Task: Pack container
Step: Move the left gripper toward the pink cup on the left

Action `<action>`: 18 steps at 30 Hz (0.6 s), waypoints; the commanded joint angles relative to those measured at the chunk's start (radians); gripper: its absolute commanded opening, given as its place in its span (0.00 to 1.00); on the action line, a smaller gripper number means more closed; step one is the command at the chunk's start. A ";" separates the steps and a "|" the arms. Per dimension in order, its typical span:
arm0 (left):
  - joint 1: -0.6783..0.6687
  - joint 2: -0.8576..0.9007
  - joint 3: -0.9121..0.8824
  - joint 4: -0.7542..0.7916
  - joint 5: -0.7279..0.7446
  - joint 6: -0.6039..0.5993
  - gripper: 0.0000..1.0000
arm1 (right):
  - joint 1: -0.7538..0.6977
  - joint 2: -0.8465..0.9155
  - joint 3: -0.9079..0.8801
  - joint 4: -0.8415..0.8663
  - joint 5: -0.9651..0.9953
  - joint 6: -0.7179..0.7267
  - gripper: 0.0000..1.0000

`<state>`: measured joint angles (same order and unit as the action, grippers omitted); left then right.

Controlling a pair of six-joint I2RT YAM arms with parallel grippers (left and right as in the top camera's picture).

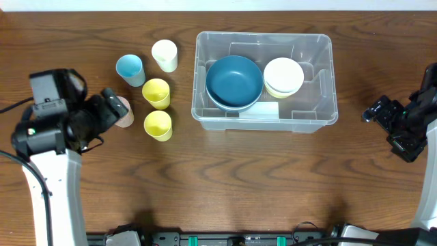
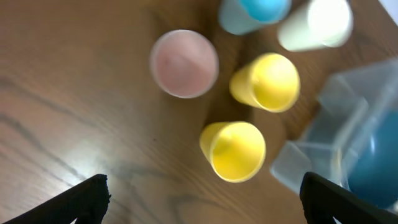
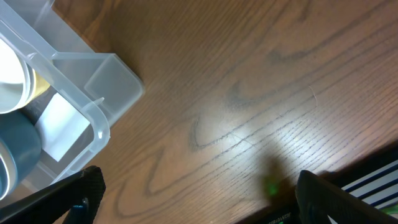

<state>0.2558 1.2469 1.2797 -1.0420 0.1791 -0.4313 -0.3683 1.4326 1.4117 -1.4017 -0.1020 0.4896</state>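
Left gripper [image 2: 205, 202] is seen spread wide and empty, hovering above the table [image 2: 74, 124] with five cups ahead of it. A yellow cup [image 2: 234, 150] lies nearest, just beyond the gap between the fingers. A second yellow cup [image 2: 266, 81] stands just past it, and a pink cup [image 2: 184, 63] further ahead and to the left. A blue cup [image 2: 255, 12] and a cream cup [image 2: 314, 25] are farthest. The container [image 1: 311, 102] sits beyond the cups to the right of this claw. It already holds a blue bowl [image 1: 234, 82] and white bowls [image 1: 283, 75].

The right gripper [image 3: 205, 199] is likewise held wide with nothing in it. A corner of the container lies ahead of it to its left.

Trouble is most likely to be caused by how closely the cups are grouped. If the left claw is lowered this wide over the near yellow cup, a finger could strike the neighbouring yellow cup and tip it. The cups look light and thin-walled, so one could be squashed or squirted out by a hard or off-centre squeeze.

Much of the container floor is taken by the bowls. A cup released carelessly could land on a bowl rim and topple. The bin itself looks light and could be shoved if its rim is clipped.
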 commanded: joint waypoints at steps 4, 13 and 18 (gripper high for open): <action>0.029 0.065 0.011 -0.024 -0.011 -0.045 0.98 | -0.006 -0.011 0.000 -0.001 -0.003 0.011 0.99; 0.029 0.185 -0.003 -0.039 -0.066 -0.066 0.98 | -0.006 -0.011 0.000 0.000 -0.003 0.011 0.99; 0.029 0.292 -0.003 -0.017 -0.110 -0.076 0.98 | -0.006 -0.011 0.000 0.000 -0.003 0.011 0.99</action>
<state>0.2798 1.4860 1.2797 -1.0660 0.1154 -0.4908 -0.3687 1.4326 1.4117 -1.4017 -0.1020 0.4896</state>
